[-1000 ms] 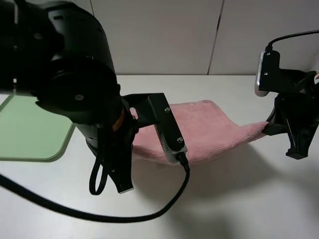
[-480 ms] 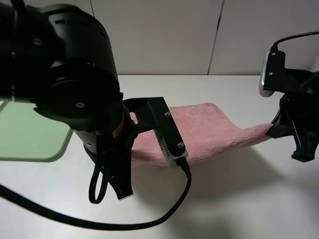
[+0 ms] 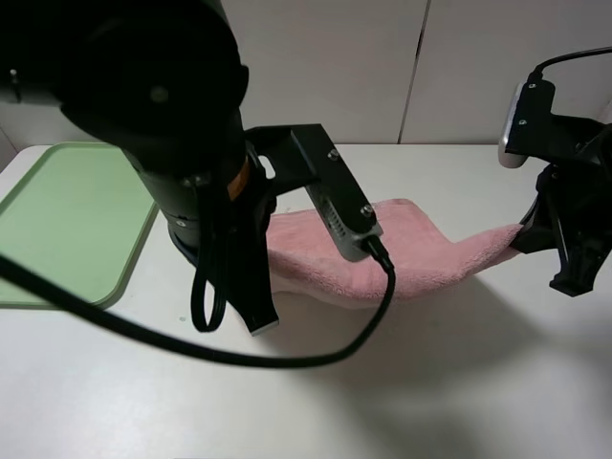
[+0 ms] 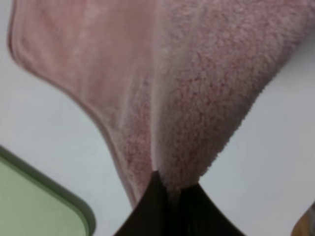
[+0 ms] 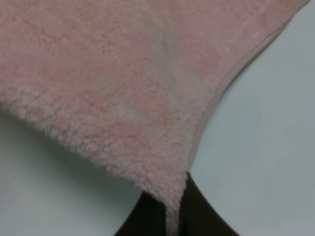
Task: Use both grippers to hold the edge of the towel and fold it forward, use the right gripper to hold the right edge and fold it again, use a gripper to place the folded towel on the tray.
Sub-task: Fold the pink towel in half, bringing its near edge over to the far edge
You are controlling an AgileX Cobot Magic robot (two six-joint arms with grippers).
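Though slack, towel (image 3: pixel 421 256) between both tools (image 4: pixel 170 191) (image 5: pixel 172 202)

A plain white surface (image 3: pixel 459 411) fills the near side, matt and evenly lit, with soft grey shadows (image 3: pixel 449 330) lying on it. Behind the surface stands a pale panelled wall (image 3: pixel 316 67), split by a dark vertical seam (image 3: pixel 414 72)

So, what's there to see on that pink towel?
The towel is pink, fluffy cloth with a thin stitched hem. The left claw and right claw are each shut on its edge, holding that side lifted so it sags between them; the far part lies on the white table, apart from the green tray.
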